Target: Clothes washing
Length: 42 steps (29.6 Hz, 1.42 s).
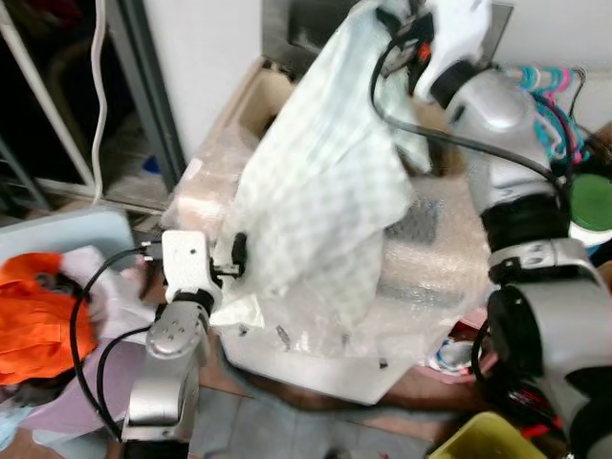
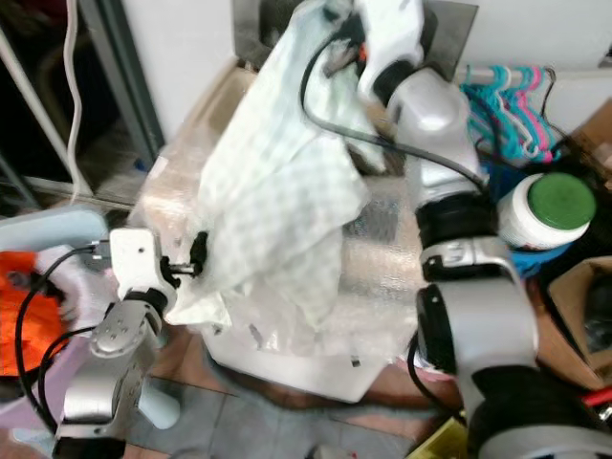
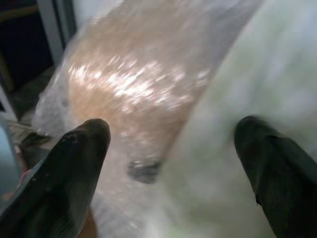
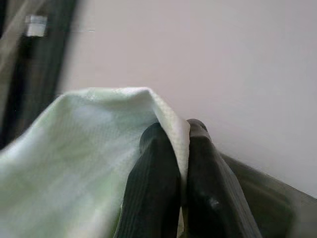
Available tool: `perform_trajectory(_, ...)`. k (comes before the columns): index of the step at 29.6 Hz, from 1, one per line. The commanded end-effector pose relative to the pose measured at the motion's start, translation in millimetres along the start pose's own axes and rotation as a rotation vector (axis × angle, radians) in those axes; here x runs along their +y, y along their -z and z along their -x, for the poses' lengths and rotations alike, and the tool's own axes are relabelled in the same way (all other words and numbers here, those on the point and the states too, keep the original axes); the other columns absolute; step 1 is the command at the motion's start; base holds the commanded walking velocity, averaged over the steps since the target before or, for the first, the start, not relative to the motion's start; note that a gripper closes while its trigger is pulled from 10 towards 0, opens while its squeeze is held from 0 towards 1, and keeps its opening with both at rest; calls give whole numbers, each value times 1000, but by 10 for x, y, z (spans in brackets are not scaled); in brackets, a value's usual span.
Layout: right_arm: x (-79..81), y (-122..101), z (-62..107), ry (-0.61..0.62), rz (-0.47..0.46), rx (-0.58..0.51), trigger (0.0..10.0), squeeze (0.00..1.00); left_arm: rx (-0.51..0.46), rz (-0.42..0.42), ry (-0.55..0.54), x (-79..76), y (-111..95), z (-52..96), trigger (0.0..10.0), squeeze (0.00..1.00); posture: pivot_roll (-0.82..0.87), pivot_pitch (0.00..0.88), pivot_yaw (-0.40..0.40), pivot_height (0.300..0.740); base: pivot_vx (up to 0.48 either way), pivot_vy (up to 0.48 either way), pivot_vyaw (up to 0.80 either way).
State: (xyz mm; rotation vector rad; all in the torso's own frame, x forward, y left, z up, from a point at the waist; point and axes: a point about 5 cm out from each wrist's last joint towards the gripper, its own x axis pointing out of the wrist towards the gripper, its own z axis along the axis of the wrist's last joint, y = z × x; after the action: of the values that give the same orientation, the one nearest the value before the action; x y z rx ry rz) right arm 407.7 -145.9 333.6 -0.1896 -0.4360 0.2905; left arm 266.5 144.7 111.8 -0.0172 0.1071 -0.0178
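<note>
Spread wide, my left gripper (image 1: 237,254) waits beside the pale green checked cotton cloth (image 1: 320,182), hanging limp and light above the plastic-wrapped washing machine (image 1: 426,277); my right gripper (image 4: 179,144) pinches its top edge, so I judge the loose lower hem the best second hold.

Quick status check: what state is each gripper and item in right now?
Pale green checked cloth: lifted, hanging from its top edge.
Right gripper: shut on the cloth.
Left gripper: open, beside the cloth's lower edge.
Bubble-wrapped white appliance: wrapped, partly draped.
Green-lidded white jar: closed.
</note>
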Motion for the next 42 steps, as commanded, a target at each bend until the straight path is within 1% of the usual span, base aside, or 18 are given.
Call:
perform_trajectory(1, -212, -134, -19, 133, -50, -33, 10000, 0, 15, 5, -18, 19, 32, 22, 10000, 0, 11, 0, -48, 740, 0, 0, -800)
perform_trajectory(3, -270, -102, -3, 175, -64, -21, 10000, 0, 20, 6, -22, 16, 47, 35, 10000, 0, 12, 0, -52, 740, 0, 0, -694)
perform_trajectory(6, -224, -5, 22, 149, -37, -2, 10000, 0, 22, 8, -23, 4, 56, 47, 10000, 0, 14, 0, -55, 740, 0, 0, -483)
perform_trajectory(7, -109, 177, 74, 85, -20, 50, 10000, 0, 23, 9, -23, -8, 58, 53, 10000, 0, 13, 0, -55, 740, 0, 0, 0)
perform_trajectory(9, -62, 255, 100, 59, -8, 77, 10000, 0, 24, 10, -23, -11, 58, 55, 10000, 0, 12, 0, -55, 740, 0, 0, 0)
perform_trajectory(15, 226, 881, 387, -130, -18, 343, 10000, 0, 32, 11, -20, -20, 75, 66, 10000, 0, 4, 0, -53, 740, 0, 0, 0)
perform_trajectory(19, 255, 979, 474, -137, -5, 373, 10000, 0, 23, 16, -20, -27, 57, 48, 10000, 0, 1, 0, -51, 740, 0, 0, 0)
perform_trajectory(23, 269, 1013, 507, -132, -9, 379, 10000, 0, -108, -64, 53, -105, -166, 41, 10000, 0, -2, 0, -48, 740, 0, 0, 0)
perform_trajectory(24, 285, 1036, 522, -135, -5, 385, 10000, 0, -220, -82, 113, -198, -403, 54, 10000, 0, 9, 0, -49, 740, 0, 0, 0)
perform_trajectory(29, 298, 1058, 522, -130, -4, 393, 10000, 0, -255, -75, 109, -221, -529, 55, 10000, 0, 15, 0, -49, 740, 0, 0, 0)
perform_trajectory(30, 298, 1043, 492, -128, -13, 390, 10000, 259, -247, -73, 90, -197, -496, 67, 10000, 0, 16, 0, -50, 740, 0, 0, 0)
perform_trajectory(31, 298, 1043, 492, -128, -13, 390, 10000, 259, -247, -73, 90, -197, -496, 67, 10000, 0, 16, 0, -50, 740, 0, 0, 0)
perform_trajectory(32, 283, 986, 429, -126, 5, 373, 10000, 753, -226, -66, 60, -153, -433, 87, 10000, 0, 15, 0, -51, 740, 0, 0, 0)
perform_trajectory(34, 201, 819, 281, -92, 13, 330, 10000, 1000, -182, -42, 11, -77, -328, 105, 10000, 0, 15, 0, -52, 740, 0, 0, 0)
perform_trajectory(35, 201, 819, 281, -92, 13, 330, 10000, 1000, -182, -42, 11, -77, -328, 105, 10000, 0, 15, 0, -52, 740, 0, 0, 0)
perform_trajectory(39, -8, 454, 39, 38, -38, 270, 10000, 1000, -119, -22, -42, 30, -181, 139, 10000, 0, 31, 0, -67, 740, 0, 0, 0)
perform_trajectory(40, 51, 410, -5, -38, 61, 297, 10000, 1000, -111, -23, -56, 54, -157, 149, 10000, 0, 37, 0, -74, 740, 0, 0, 0)
perform_trajectory(42, 80, 415, -11, -70, 103, 312, 10000, 1000, -110, -22, -60, 59, -152, 152, 10000, 0, 37, 0, -74, 740, 0, 0, 0)
